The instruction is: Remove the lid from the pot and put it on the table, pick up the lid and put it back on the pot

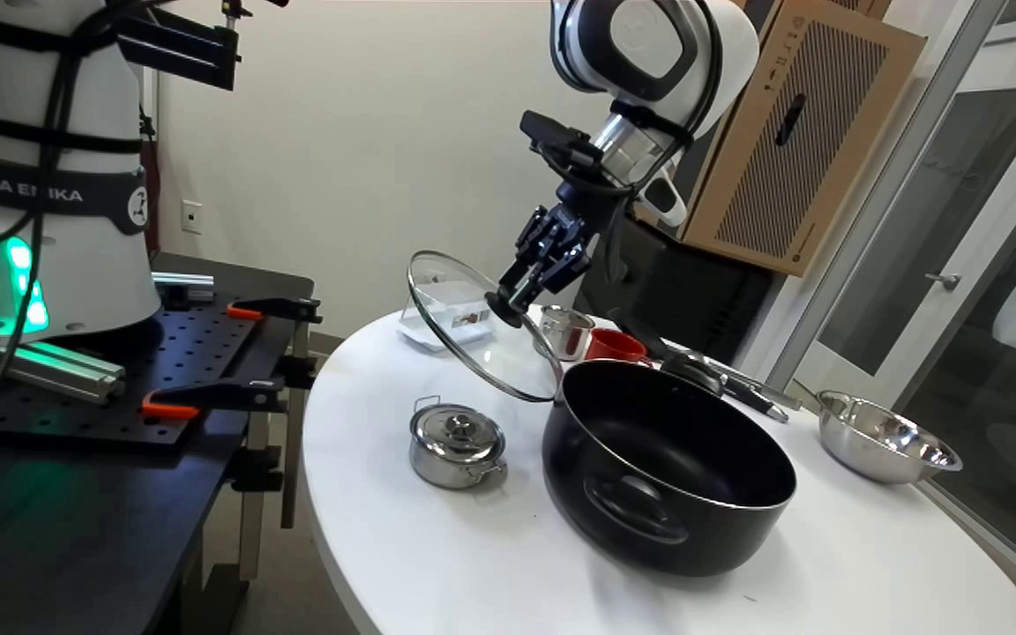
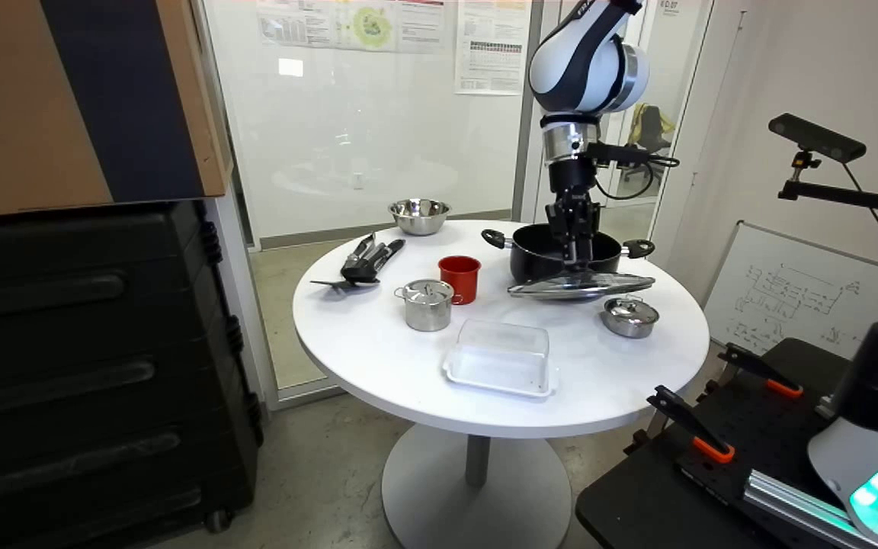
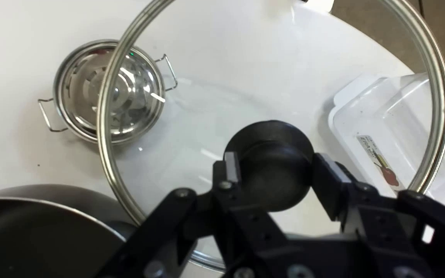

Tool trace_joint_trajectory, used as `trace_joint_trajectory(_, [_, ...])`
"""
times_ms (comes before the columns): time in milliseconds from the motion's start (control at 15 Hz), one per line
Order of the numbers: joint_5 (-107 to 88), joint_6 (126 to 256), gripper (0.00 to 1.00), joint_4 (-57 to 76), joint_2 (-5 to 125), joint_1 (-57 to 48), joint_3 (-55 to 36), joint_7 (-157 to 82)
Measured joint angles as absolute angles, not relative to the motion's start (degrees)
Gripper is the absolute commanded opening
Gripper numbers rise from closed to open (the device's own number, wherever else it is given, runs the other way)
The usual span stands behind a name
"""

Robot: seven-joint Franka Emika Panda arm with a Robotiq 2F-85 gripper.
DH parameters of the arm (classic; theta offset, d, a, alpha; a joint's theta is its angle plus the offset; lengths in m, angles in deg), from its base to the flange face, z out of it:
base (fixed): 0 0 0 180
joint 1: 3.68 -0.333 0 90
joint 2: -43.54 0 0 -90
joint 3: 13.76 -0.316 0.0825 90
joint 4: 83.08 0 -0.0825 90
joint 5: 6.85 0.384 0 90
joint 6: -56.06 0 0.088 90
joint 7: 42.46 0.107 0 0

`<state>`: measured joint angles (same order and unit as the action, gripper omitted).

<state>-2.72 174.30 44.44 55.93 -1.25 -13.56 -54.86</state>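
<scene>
Lid (image 2: 580,286) tilts beside the pot (image 1: 693,522), above the table (image 1: 481,556), its knob (image 3: 269,172) pinched in my gripper (image 3: 275,168). Likely I'm at the setting-down step; next, level it and lower gently.

The dark band (image 1: 100,203) on the robot's base (image 1: 102,273) reads "FRANKA EMIKA", partly covered; writing on posters (image 2: 492,47), whiteboard (image 2: 793,290) and plastic dish (image 2: 501,351) is illegible.

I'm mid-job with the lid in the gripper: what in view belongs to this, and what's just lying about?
For the job:
gripper
glass lid, held
black pot, uncovered
white table

Just lying about:
red cup
low steel pot
taller steel pot
steel bowl
clear-covered white dish
utensils
</scene>
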Motion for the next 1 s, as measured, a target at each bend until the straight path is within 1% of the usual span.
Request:
trace_joint_trajectory(667, [-2.72,175.47,0.24,39.75,60.56,-1.25,-13.57,-50.73])
trace_joint_trajectory(1000, [-2.72,178.47,0.24,37.72,63.02,-1.38,-13.58,-48.12])
